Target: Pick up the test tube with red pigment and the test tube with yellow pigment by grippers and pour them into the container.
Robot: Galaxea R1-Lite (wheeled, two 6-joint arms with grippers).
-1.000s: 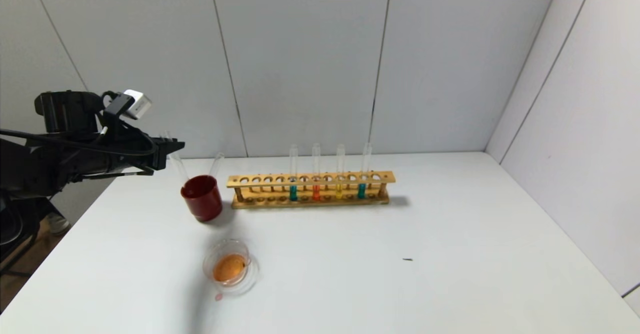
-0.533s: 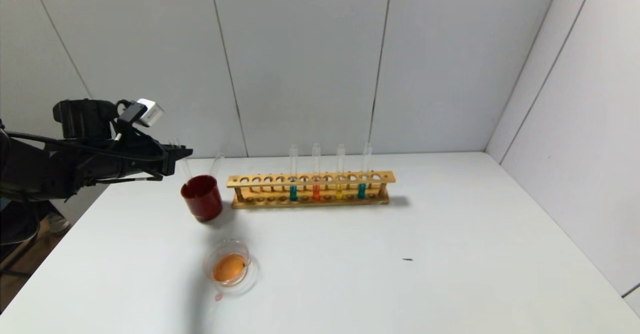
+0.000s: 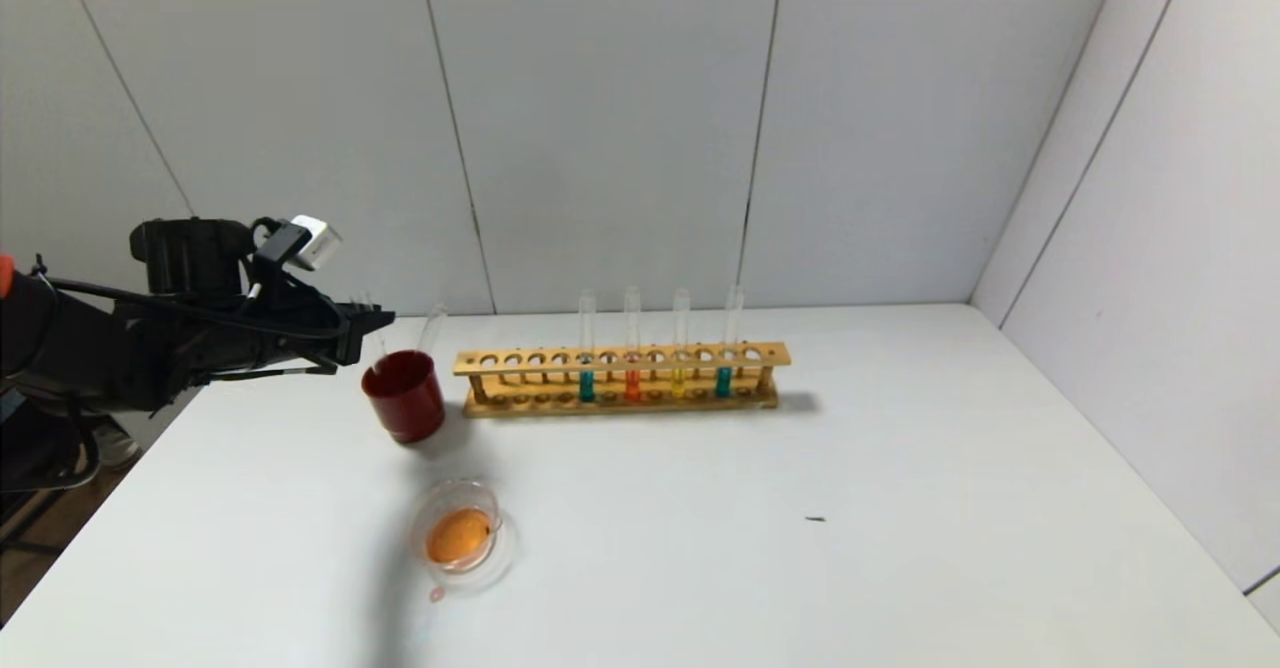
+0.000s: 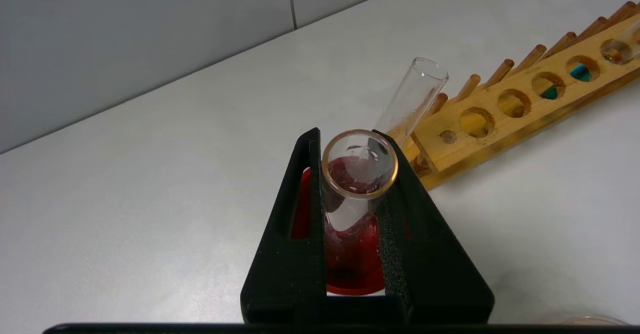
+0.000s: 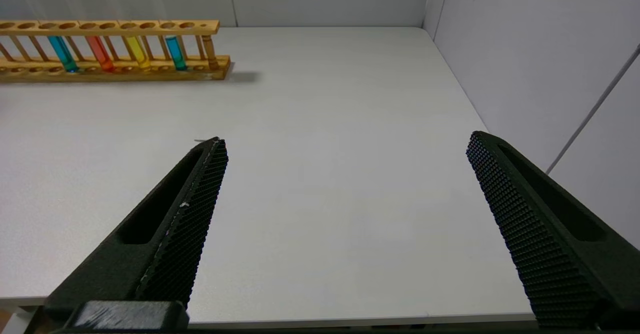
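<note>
Right tool point(image 5: 347, 139) sits parked at the near edge of the table point(image 3: 800, 548), fingers spread wide, gripping nothing, well apart from everything, so you can ignore it. Next out, on your left half, is the container point(image 3: 412, 528), which has an orange pool in it; that reads as red and yellow already mixed. Just behind it stands the dark red cup point(image 3: 405, 408). Left tool point(image 4: 347, 141) hovers right above that cup, clamped on an empty tube point(image 4: 360, 166). This is the relation you need: the tube's long axis is close to upright, open mouth up toward the wrist camera, round end pointing down through the fingers at the cup's opening, so the cup lies straight below the tool, not off to a side. The coming move looks like just letting go. Watch the second empty tube point(image 4: 412, 94) leaning in the cup toward the rack side, as the two could knock together. Can't tell which pigment the gripped tube carried. Farthest back, to the right of the cup, the wooden rack point(image 3: 620, 358) runs crosswise with the test tube with red pigment point(image 3: 632, 383) and the test tube with yellow pigment point(image 3: 678, 380) upright side by side, between two teal tubes point(image 3: 586, 385). Left arm is the nearer one to them.
</note>
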